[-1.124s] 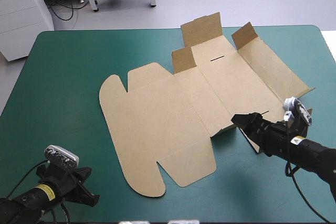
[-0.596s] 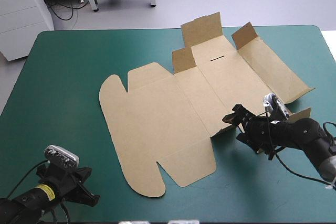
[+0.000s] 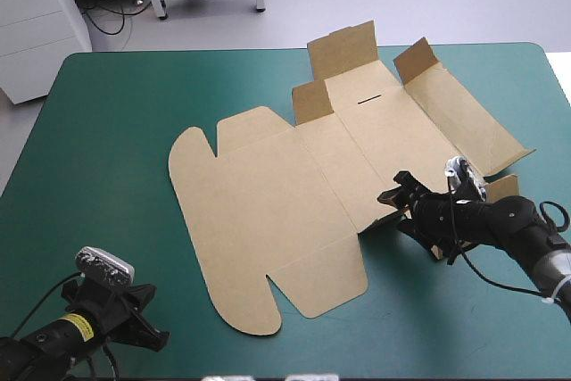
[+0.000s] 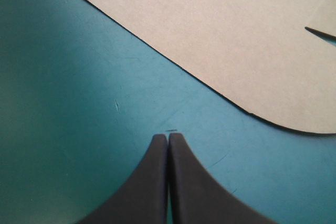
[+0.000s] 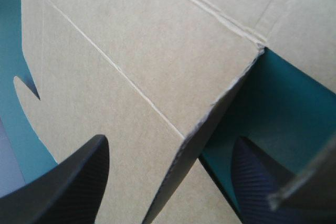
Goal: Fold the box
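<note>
Left gripper [image 4: 168, 139] clenched, fingers [image 4: 149, 187] meeting in one point, over bare teal-green cover [image 3: 89, 149] at the table's near-left corner. The rounded near edge of the box [image 3: 268, 211] lies ahead of it, apart from it. Box is a brown sheet lying mostly flat mid-table, running from left of centre to the far right. Three small flaps [image 3: 312, 100] stand up on its far side. Right gripper [image 3: 393, 198] partly open, fingers apart at the box's near-right edge. In the right wrist view that board edge runs between them, one finger over board, the other over cover. Contact with board: cannot tell.
</note>
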You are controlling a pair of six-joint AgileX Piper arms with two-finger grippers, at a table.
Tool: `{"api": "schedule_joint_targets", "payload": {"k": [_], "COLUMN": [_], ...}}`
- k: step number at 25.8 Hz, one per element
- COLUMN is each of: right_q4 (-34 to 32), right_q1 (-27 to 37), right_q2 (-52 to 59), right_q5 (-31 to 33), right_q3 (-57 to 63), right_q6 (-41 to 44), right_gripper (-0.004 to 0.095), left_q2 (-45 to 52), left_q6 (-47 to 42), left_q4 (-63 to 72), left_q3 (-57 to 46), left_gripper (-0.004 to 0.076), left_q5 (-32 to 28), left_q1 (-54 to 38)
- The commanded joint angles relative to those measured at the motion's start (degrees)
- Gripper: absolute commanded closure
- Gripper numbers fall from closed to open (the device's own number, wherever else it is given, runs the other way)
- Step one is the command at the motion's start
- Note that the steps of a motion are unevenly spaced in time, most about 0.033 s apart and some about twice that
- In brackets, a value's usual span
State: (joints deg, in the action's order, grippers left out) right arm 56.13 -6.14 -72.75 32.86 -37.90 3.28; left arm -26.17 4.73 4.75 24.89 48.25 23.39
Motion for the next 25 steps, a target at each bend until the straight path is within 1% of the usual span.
{"api": "schedule_joint_targets", "payload": {"k": [1, 6, 12, 14, 16, 18, 19, 20, 21, 22, 25], "right_q4": [4.24, 4.22, 4.22, 4.22, 4.07, 4.07, 4.07, 4.07, 4.07, 4.07, 3.98], "right_q1": [-0.18, -0.18, -0.18, -0.18, -0.18, -0.18, -0.18, -0.18, -0.18, -0.18, -0.18], "right_q2": [1.16, 1.00, -0.30, -0.85, -1.26, -1.47, -1.47, -1.47, -1.47, -1.47, -1.47], "right_q5": [0.49, 0.04, 0.55, 1.28, 1.74, 2.12, 2.12, 2.12, 2.12, 2.12, 2.29], "right_q3": [-1.86, -1.86, -1.86, -1.86, -1.86, -1.86, -1.86, -1.86, -1.86, -1.86, -1.86], "right_q6": [-3.28, -5.24, -5.35, -5.61, -6.07, -6.08, -6.08, -6.08, -7.26, -8.08, -12.19], "right_gripper": [0.0309, 0.0309, 0.0309, 0.0336, 0.0404, 0.0525, 0.0667, 0.0725, 0.0861, 0.0920, 0.0930], "left_q2": [-0.51, -0.51, -0.51, -0.51, -0.51, -0.51, -0.51, -0.51, -0.51, -0.51, -0.51], "left_q6": [-0.22, -0.22, -0.22, -0.22, -0.22, -0.22, -0.22, -0.22, -0.22, -0.22, -0.22], "left_q4": [0.43, 0.43, 0.43, 0.43, 0.43, 0.43, 0.43, 0.43, 0.43, 0.43, 0.43], "left_q3": [1.42, 1.42, 1.42, 1.42, 1.42, 1.42, 1.42, 1.42, 1.42, 1.42, 1.42], "left_gripper": [0.0756, 0.0756, 0.0756, 0.0756, 0.0756, 0.0756, 0.0756, 0.0756, 0.0756, 0.0756, 0.0756], "left_q5": [-3.15, -3.15, -3.15, -3.15, -3.15, -3.15, -3.15, -3.15, -3.15, -3.15, -3.15], "left_q1": [0.27, 0.27, 0.27, 0.27, 0.27, 0.27, 0.27, 0.27, 0.27, 0.27, 0.27]}}
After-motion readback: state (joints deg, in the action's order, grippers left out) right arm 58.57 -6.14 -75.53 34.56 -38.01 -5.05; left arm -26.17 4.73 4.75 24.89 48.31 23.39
